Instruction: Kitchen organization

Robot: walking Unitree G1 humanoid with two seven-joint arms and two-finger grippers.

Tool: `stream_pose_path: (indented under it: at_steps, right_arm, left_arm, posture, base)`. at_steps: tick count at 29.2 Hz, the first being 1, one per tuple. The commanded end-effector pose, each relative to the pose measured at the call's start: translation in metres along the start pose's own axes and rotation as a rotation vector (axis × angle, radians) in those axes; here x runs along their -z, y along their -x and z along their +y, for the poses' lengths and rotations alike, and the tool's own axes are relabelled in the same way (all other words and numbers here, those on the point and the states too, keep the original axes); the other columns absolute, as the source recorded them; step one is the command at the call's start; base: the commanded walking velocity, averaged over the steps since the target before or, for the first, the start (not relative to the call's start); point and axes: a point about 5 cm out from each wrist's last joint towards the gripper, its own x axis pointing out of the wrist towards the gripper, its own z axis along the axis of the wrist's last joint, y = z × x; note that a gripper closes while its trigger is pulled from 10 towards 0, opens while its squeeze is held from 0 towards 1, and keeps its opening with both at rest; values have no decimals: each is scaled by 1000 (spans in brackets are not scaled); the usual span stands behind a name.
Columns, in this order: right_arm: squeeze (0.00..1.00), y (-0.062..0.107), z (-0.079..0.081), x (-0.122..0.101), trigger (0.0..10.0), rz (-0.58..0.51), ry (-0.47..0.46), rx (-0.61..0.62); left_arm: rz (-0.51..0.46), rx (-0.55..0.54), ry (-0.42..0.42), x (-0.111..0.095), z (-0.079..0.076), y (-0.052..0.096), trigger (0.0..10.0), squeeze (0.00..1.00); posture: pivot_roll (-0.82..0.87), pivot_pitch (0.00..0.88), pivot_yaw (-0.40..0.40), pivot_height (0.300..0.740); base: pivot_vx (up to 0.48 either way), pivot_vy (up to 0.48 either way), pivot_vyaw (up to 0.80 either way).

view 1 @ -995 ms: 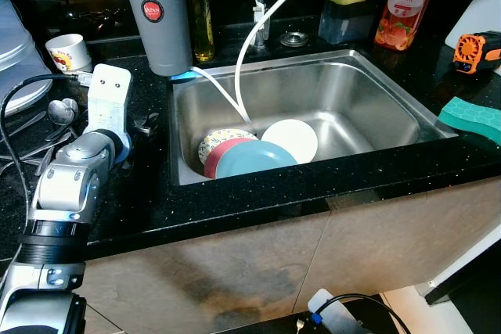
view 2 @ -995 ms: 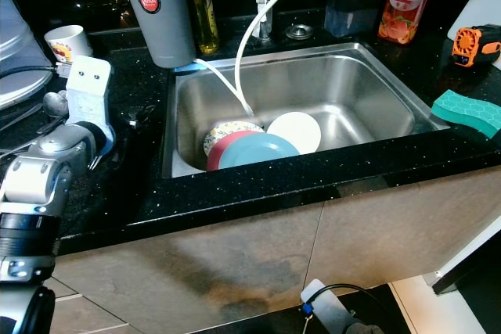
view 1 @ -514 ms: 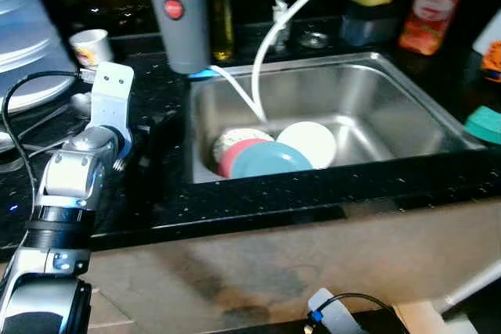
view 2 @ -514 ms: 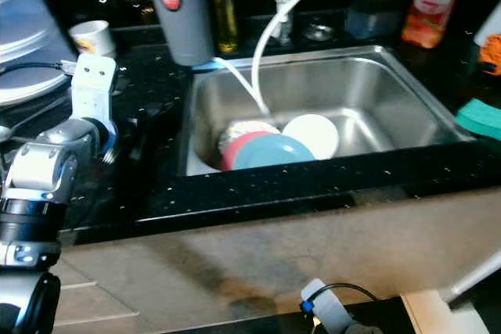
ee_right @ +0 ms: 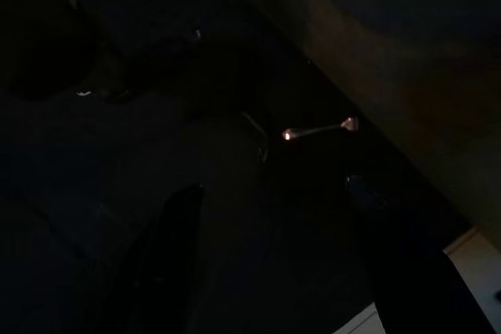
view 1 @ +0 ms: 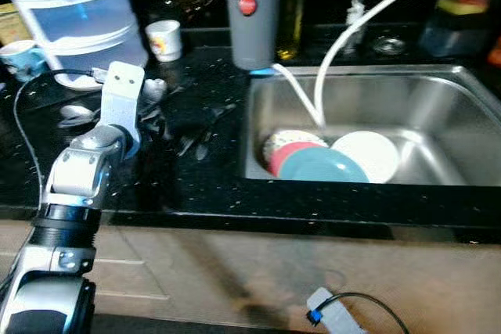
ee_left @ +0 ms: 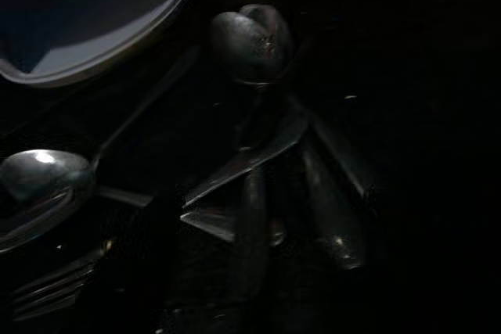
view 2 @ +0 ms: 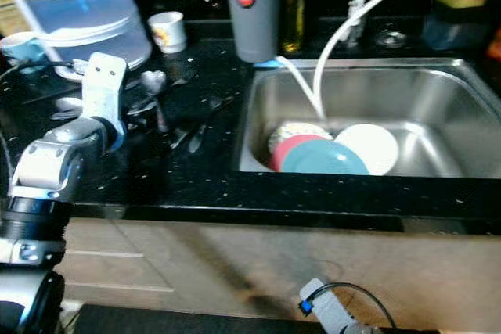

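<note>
My left gripper hovers low over the black counter, left of the sink. Loose cutlery lies scattered around it. The left wrist view shows spoons, knives and a fork close below in the dark. Inside the sink, a patterned plate, a red plate, a blue plate and a white plate lean in a stack. My right gripper hangs idle in shadow with its fingers apart and nothing between them.
A grey water filter stands at the sink's back left corner, with a white hose running into the basin. A small cup, a clear stacked container and a blue mug stand at the back left.
The camera has swung left, bringing the container and more cutlery into view. My left gripper now sits farther from the sink edge, over the cutlery.
</note>
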Motion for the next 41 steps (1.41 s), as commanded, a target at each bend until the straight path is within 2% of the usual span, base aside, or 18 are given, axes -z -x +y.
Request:
stream_pose_path:
  at_steps: [1,5,7,10,16,18,20,21,22,25,27,36,40,41]
  right_arm:
    - [0,-1,3,3,10000,9,-19,2]
    - [0,-1,3,3,10000,10,-15,1]
    - [0,-1,3,3,10000,10,-13,1]
    - [0,-1,3,3,10000,10,-12,2]
    - [0,-1,3,3,10000,8,-11,5]
    - [0,-1,3,3,10000,8,-11,7]
    - [0,-1,3,3,10000,7,-12,9]
    - [0,-1,3,3,10000,7,-12,9]
    - [0,-1,3,3,10000,7,-11,9]
    - [0,-1,3,3,10000,6,-12,9]
    - [0,-1,3,3,10000,5,-12,10]
    - [0,-1,3,4,10000,5,-12,12]
    - [0,0,3,4,10000,5,-11,15]
    - [0,0,3,4,10000,4,-9,18]
  left_arm:
    - [-36,33,-17,-8,-8,-1,10000,0]
    - [-84,78,-33,-15,-14,-3,10000,0]
    - [-153,148,-33,-25,-24,-5,10000,0]
    - [-205,207,-31,-34,-33,-6,10000,0]
    - [-236,288,-13,-40,-49,-11,10000,0]
    - [-223,301,-17,-39,-53,-13,10000,0]
    - [-182,371,8,-31,-67,-18,10000,0]
    - [-182,371,8,-31,-67,-18,10000,0]
    - [-157,406,6,-24,-77,-21,10000,0]
    - [-141,419,7,-21,-80,-22,10000,0]
    - [-90,427,0,-13,-84,-27,10000,0]
    - [-41,437,-2,-8,-83,-32,10000,0]
    - [9,440,22,-4,-81,-34,10000,0]
    - [56,433,45,0,-78,-35,10000,0]
  posture:
    - [40,0,66,740]
    - [38,0,62,740]
    - [37,0,61,740]
    - [37,0,62,740]
    - [29,0,62,740]
    - [24,0,63,740]
    - [23,0,63,740]
    - [23,0,63,740]
    - [20,0,63,740]
    - [19,0,64,740]
    - [15,0,66,740]
    - [14,0,68,740]
    - [13,0,69,740]
    - [10,0,72,740]
  base:
    - [0,0,0]
    - [0,0,0]
    - [0,0,0]
    - [0,0,0]
    - [0,0,0]
    - [0,0,0]
    - [0,0,0]
    - [0,0,0]
    - [0,0,0]
    - [0,0,0]
    - [0,0,0]
    - [0,0,0]
    - [0,0,0]
    - [0,0,0]
